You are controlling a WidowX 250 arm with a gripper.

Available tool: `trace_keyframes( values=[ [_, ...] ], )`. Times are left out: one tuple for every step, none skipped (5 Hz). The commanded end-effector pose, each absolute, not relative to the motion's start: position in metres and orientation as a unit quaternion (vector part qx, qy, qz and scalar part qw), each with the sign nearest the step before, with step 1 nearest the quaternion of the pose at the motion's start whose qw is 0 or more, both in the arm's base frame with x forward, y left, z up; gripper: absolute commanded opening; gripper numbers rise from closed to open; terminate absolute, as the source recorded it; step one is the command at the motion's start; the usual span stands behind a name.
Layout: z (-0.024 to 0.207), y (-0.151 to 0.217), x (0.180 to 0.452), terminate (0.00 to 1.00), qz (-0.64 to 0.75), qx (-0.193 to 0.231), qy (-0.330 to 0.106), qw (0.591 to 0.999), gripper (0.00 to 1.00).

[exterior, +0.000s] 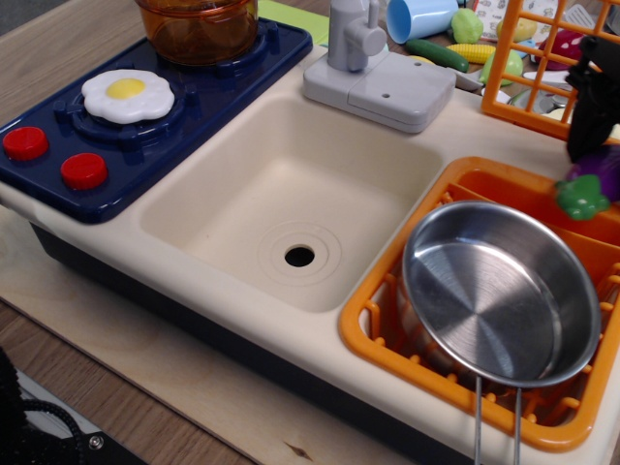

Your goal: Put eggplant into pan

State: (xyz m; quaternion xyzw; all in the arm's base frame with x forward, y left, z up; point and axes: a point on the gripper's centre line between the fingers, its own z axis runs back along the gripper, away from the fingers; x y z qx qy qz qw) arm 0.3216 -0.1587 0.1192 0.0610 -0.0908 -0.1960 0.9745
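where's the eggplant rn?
Far right edge of the view: the eggplant is up in the black gripper, above the orange drying rack, just up-right of the steel pan.
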Motion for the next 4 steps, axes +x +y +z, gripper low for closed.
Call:
trace_keyframes(
  values=[
    [0.164, -0.152, 0.306, 0.0, -0.201, 0.07, -0.109, 0.971, 0.0],
    [0.165, -0.146, 0.28, 0.0, -0.176, 0.068, -0.111, 0.976, 0.0],
    [0.167, -0.141, 0.26, 0.0, -0.162, 0.066, -0.115, 0.978, 0.0],
    [0.153, -0.136, 0.245, 0.0, -0.154, 0.07, -0.127, 0.977, 0.0]
  ],
)
